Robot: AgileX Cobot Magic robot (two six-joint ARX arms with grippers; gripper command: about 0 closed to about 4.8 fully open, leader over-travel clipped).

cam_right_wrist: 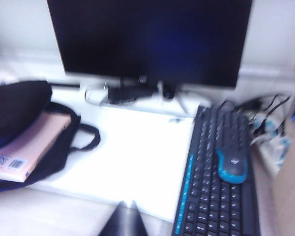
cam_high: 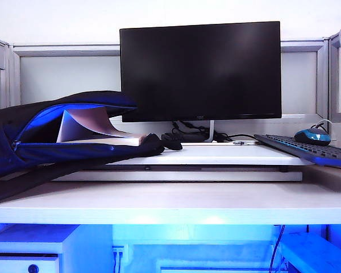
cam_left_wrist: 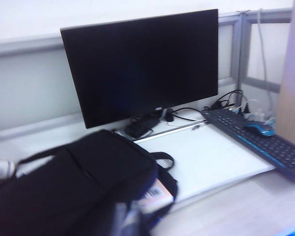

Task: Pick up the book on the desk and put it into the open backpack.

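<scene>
White surface (cam_high: pixel 176 202) carries the bag (cam_high: pixel 57 142) with the thin, floppy book (cam_right_wrist: pixel 27 147) already inside, away from the closed, empty right fingers (cam_right_wrist: pixel 127 206); left fingers nearly closed.

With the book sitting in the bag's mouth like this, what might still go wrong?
1. The book is only partly inside the backpack: its end pokes out of the opening, so it may slide back onto the desk.
2. The cover curls up, and may crease.
3. Both grippers are clear of it, the right gripper shut, so nothing steadies it.
</scene>
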